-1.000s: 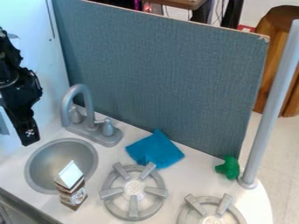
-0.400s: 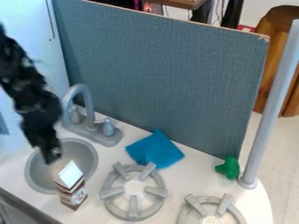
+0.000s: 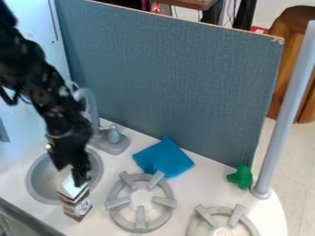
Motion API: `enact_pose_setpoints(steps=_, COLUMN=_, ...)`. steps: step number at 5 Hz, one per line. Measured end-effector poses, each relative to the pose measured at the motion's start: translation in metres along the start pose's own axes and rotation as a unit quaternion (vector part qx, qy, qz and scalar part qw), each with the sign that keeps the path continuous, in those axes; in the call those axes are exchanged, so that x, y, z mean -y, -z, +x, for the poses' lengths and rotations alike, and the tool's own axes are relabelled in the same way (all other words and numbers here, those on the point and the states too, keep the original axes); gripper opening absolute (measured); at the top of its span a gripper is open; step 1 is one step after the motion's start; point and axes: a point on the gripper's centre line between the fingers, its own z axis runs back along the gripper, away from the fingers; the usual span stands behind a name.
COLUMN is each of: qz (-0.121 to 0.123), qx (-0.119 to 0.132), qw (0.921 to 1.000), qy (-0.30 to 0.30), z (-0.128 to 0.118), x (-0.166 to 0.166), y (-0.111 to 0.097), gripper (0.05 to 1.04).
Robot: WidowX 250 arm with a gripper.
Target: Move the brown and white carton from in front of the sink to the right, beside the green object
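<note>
Brown-and-white gable-topped carton point(image 3: 77, 206), upright at the near right of the round grey sink point(image 3: 36, 186), beneath the open black two-finger gripper point(image 3: 69, 177); probably light, crushable, best held gently across its sides.

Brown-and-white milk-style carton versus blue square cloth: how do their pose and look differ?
The brown-and-white carton stands upright beside the sink; the blue cloth lies low and rumpled. The carton is boxy and printed, the cloth plain. The black gripper is at the carton's top, away from the cloth. Both rest on the white counter.
</note>
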Motion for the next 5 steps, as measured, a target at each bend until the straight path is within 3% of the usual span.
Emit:
enact_pose_setpoints(steps=2, qz=0.024, qx=-0.015, qw=0.9996, qy=-0.003, z=0.0015, x=0.003, y=0.008, gripper=1.004)
enact_pose_setpoints(steps=5, qz=0.023, qx=-0.018, qw=0.9995, qy=0.009, z=-0.0039, x=0.0005, y=0.0042, gripper=1.004)
